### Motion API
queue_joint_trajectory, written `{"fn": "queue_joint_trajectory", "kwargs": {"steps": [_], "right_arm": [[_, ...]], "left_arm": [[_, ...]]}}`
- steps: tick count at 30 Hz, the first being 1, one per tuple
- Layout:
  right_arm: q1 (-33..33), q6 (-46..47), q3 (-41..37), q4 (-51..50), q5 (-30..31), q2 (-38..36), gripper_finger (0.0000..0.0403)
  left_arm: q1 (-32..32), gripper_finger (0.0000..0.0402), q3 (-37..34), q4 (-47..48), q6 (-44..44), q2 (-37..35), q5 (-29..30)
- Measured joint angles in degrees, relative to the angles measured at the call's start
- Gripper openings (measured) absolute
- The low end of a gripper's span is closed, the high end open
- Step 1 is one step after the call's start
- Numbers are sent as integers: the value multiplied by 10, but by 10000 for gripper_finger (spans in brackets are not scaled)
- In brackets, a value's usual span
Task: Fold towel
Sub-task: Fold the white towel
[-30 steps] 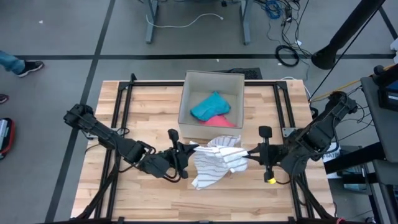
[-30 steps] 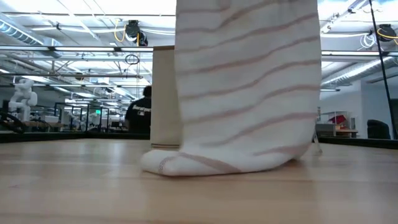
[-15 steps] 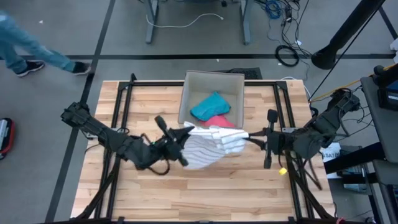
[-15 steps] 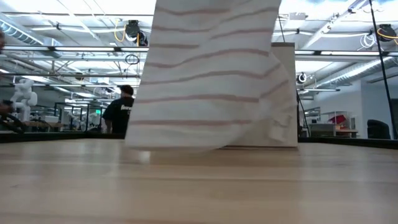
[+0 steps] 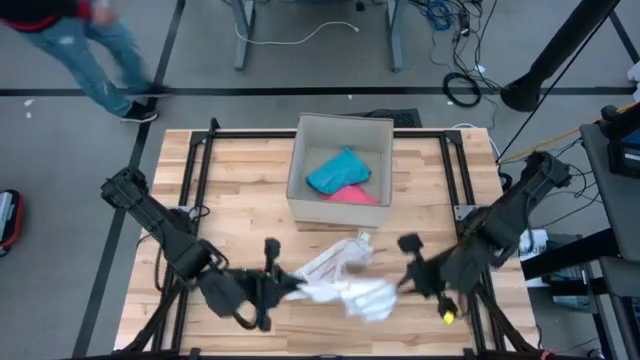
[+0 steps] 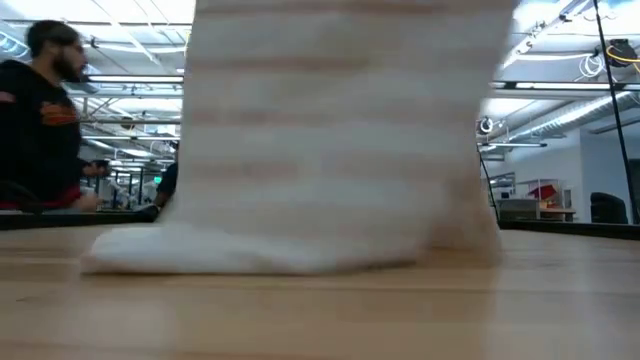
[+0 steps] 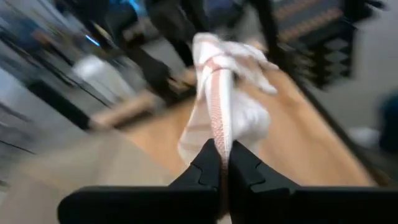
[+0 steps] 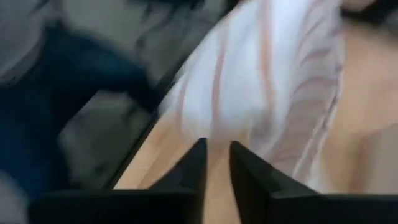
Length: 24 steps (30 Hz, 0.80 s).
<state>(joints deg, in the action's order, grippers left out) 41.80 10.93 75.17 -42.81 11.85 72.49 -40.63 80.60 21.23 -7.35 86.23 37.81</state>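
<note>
From above, you see the striped towel point(image 5: 345, 280) bunched near the table's point(image 5: 250, 170) front edge, between the left gripper point(image 5: 285, 290) and right gripper point(image 5: 405, 280). Left wrist: fingers pinch a towel fold. Right wrist: fingers slightly parted, holding nothing. No writing is readable.

The towel point(image 5: 345, 282) at lower centre was white with thin pinkish-red stripes. The box point(image 5: 300, 170) above held teal and pink cloths on a pale wooden table point(image 5: 240, 190).
</note>
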Motion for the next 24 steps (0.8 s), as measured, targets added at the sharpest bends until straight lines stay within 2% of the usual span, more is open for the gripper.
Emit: {"fn": "queue_joint_trajectory", "kwargs": {"steps": [3,7,10,15,17,24], "right_arm": [[2,28,0,-8,-51,29,108],[-1,56,1,-39,-63,54,191],[1,73,1,-47,-57,57,228],[-1,106,1,-97,85,70,233],[0,112,-6,-103,119,76,225],[-13,106,-116,-6,121,83,195]], "left_arm": [[-1,6,0,40,60,33,-39],[1,6,0,43,77,71,-92],[5,6,0,40,93,84,-134],[6,6,0,44,121,90,-167],[4,7,0,57,139,90,-169],[-2,8,-5,172,235,90,-166]]}}
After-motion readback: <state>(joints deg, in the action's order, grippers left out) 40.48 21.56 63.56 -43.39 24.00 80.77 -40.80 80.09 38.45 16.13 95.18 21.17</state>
